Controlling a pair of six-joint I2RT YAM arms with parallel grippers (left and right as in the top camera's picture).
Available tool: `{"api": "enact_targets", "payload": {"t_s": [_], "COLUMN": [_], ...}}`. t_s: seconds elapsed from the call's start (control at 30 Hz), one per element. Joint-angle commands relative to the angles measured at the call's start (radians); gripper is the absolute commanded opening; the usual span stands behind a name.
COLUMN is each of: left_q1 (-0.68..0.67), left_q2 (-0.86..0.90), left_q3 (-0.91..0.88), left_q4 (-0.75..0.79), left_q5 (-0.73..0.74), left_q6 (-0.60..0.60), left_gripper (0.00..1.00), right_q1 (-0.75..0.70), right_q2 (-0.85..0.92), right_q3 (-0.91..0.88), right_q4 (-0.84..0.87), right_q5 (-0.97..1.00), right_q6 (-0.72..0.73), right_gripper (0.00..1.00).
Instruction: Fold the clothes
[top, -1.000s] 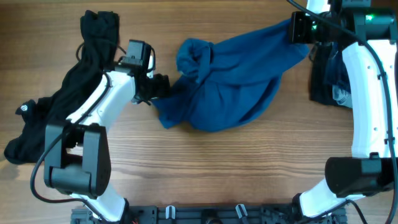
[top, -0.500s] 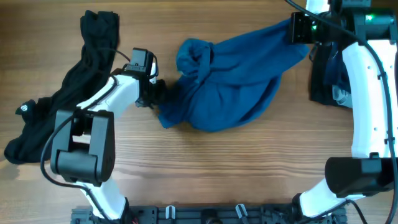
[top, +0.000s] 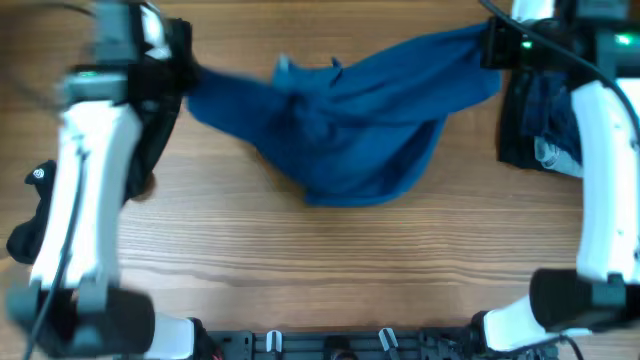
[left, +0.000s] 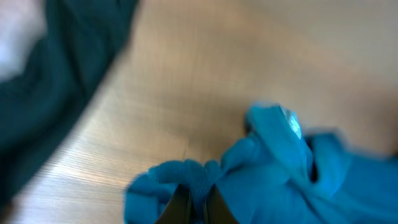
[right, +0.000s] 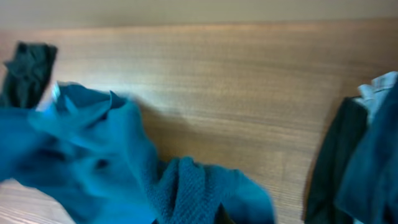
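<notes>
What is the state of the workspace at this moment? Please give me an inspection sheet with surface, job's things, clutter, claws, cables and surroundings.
Surface: wooden table, bare in front of the clothes.
Job's things: blue garment, stretched between the two claws and sagging in the middle; black garment at the left edge, partly hidden by the left arm; dark folded clothes at the right, partly under the right arm.
Clutter: nothing seen.
Grippers: left claw shut on one end of the blue garment; right claw shut on the other end.
Cables: black cable running along the right arm.
Surroundings: arm bases at the near edge; nothing else seen.
</notes>
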Motion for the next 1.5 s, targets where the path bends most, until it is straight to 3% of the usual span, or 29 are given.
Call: {"api": "enact_targets", "payload": {"t_s": [0.0,0.23,0.4,0.67,0.93,1.2,1.47], "left_q1": [0.053,0.061,0.061,0.061,0.061,0.061,0.061], "left_q2": [-0.135,-0.301,-0.351,-0.338,-0.415,-0.600,-0.425], "left_q3": [0.169,0.434,0.567,0.591,0.591,0.591,0.589], "left_q4": [-0.042,-0.122,-0.117,-0.060,-0.092,-0.279,-0.337], "left_q5": [-0.044,-0.129,-0.271,-0.469,-0.431,-0.341,-0.342], "left_q6": [0.033,0.113,0.149,0.155,0.147,0.069,0.068], "left_gripper": [0.04,0.04,0.04,0.04,0.04,0.04,0.04], "right_q1": [-0.061,-0.136,-0.142,-0.272,-0.333,-0.333,-0.333], "right_q2": [-0.118,-0.284,-0.369,-0.386,-0.485,-0.607,-0.519], "right_q3": [0.027,0.084,0.172,0.173,0.175,0.175,0.175], "right_q4": [0.006,0.010,0.030,0.023,0.005,-0.147,-0.095], "right_q5": [-0.082,-0.128,-0.008,0.012,-0.032,-0.031,-0.016], "right_q6": [-0.017,-0.023,-0.034,0.016,0.034,0.050,0.045], "right_gripper": [0.04,0.04,0.04,0.04,0.04,0.04,0.04]}}
